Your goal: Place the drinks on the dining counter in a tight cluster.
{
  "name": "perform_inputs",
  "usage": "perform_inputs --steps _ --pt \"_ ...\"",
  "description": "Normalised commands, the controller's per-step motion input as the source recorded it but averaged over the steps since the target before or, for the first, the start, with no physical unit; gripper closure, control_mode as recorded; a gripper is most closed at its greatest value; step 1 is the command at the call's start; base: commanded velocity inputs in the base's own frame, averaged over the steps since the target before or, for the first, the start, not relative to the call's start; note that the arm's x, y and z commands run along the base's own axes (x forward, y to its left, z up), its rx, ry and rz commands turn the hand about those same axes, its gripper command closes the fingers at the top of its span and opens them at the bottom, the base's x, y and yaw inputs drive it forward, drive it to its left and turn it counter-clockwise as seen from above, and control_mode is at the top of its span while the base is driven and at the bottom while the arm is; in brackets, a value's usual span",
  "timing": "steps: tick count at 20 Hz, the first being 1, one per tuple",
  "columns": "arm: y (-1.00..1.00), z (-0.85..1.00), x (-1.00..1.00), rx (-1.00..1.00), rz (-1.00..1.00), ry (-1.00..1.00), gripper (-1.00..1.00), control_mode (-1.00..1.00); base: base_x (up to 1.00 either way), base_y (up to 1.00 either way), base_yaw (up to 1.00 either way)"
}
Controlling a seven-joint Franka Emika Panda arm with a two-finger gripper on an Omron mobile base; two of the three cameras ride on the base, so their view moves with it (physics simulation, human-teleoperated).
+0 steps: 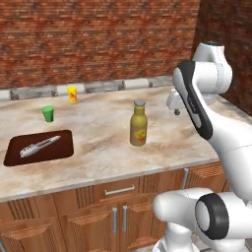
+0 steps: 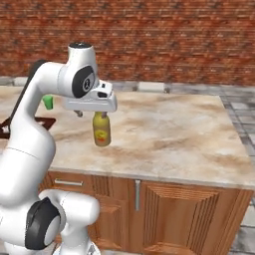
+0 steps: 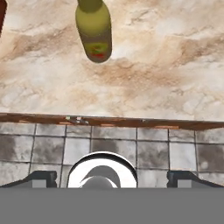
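Observation:
The tall olive-yellow bottle [image 1: 139, 125] [image 2: 101, 129] with grey cap and yellow-red label stands upright on the beige marble dining counter [image 1: 98, 147] [image 2: 174, 129], in front of the red brick wall. My gripper [image 1: 177, 110] [image 2: 78, 113] hangs in the air at about the height of the bottle's cap. It is to the bottle's right in the left base view and does not touch it. In the hand view the bottle [image 3: 94, 33] lies at the top, and the gripper [image 3: 113, 177] is open with nothing between its fingers. The small dark bottle and the white-and-blue bottle are out of view.
A small green cup [image 1: 47, 113] [image 2: 48, 102] and a small yellow cup [image 1: 72, 94] stand at the counter's back left. A dark cutting board [image 1: 59, 150] with a knife [image 1: 39, 146] lies at the left. Below the counter's front edge [image 3: 109, 119] is grey tiled floor [image 3: 131, 148].

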Motion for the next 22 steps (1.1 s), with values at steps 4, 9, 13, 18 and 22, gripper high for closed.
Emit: perform_inputs --steps 4,9,13,18,22 --pt "0.00 0.00 0.00 0.00 0.00 0.00 -1.00 1.00 -0.43 0.00 -0.54" --pt "0.00 0.00 0.00 0.00 0.00 0.00 -1.00 1.00 -0.09 0.10 -0.91" --pt "0.00 0.00 0.00 0.00 0.00 0.00 -1.00 1.00 0.00 0.06 -0.99" --pt "0.00 0.00 0.00 0.00 0.00 0.00 -1.00 1.00 0.00 0.02 -1.00" --pt "0.00 0.00 0.00 0.00 0.00 0.00 -1.00 1.00 0.00 0.00 -0.99"
